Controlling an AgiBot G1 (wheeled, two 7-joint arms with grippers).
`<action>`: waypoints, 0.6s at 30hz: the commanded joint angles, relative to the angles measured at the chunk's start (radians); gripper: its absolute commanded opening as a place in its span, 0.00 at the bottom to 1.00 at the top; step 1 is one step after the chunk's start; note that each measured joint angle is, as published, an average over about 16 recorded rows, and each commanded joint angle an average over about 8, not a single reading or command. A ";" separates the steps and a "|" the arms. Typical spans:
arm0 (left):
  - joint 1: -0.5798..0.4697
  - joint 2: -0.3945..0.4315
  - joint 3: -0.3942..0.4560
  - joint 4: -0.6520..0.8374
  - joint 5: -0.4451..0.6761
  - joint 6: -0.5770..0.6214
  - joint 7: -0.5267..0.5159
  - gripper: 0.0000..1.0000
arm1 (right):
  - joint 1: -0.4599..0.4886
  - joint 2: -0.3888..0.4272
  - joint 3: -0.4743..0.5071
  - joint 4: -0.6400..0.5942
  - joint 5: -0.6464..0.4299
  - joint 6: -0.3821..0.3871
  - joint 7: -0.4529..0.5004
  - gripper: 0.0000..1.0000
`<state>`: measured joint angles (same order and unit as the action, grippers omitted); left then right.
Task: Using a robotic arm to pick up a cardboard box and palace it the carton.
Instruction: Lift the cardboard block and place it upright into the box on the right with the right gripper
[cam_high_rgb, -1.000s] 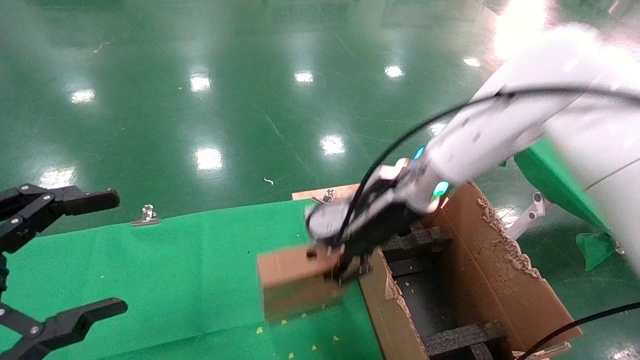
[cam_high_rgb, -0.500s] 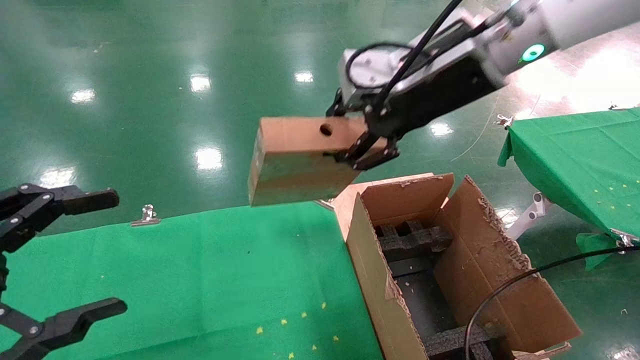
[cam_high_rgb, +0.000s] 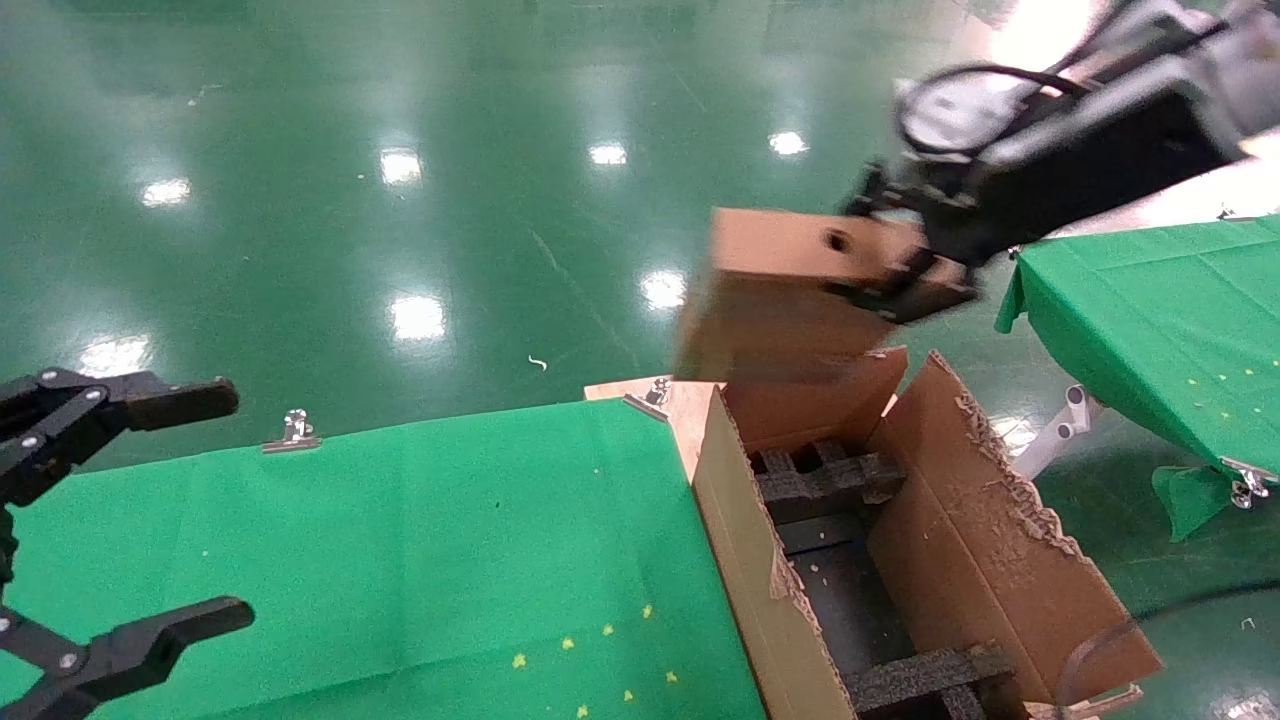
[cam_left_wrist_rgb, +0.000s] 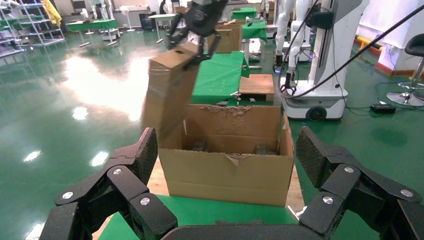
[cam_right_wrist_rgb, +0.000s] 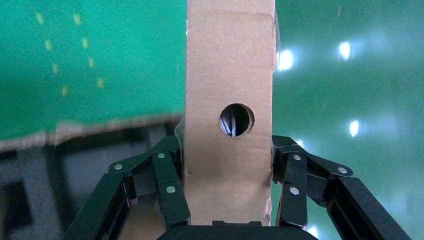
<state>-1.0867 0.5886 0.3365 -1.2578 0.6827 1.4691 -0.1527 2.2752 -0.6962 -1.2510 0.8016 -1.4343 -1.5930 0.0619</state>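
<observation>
Right gripper (cam_high_rgb: 905, 285) clamps cardboard box (cam_high_rgb: 790, 290) in air above carton (cam_high_rgb: 990, 560) far flap; shifted rightward since earlier (left gripper (cam_high_rgb: 110, 520) parked, open).

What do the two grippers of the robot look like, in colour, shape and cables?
The left gripper is a bare black claw of jointed links with silver rivets and ribbed finger pads. The right gripper has the same black riveted linkage, mounted below a grey camera block with a looping black cable.
</observation>
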 joint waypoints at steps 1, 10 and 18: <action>0.000 0.000 0.000 0.000 0.000 0.000 0.000 1.00 | 0.023 0.040 -0.033 0.017 -0.008 -0.001 0.016 0.00; 0.000 0.000 0.000 0.000 0.000 0.000 0.000 1.00 | 0.075 0.211 -0.188 0.154 -0.014 0.002 0.124 0.00; 0.000 0.000 0.000 0.000 0.000 0.000 0.000 1.00 | 0.093 0.300 -0.283 0.257 -0.021 0.007 0.204 0.00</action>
<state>-1.0867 0.5886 0.3367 -1.2577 0.6825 1.4689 -0.1525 2.3673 -0.4072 -1.5295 1.0547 -1.4587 -1.5871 0.2566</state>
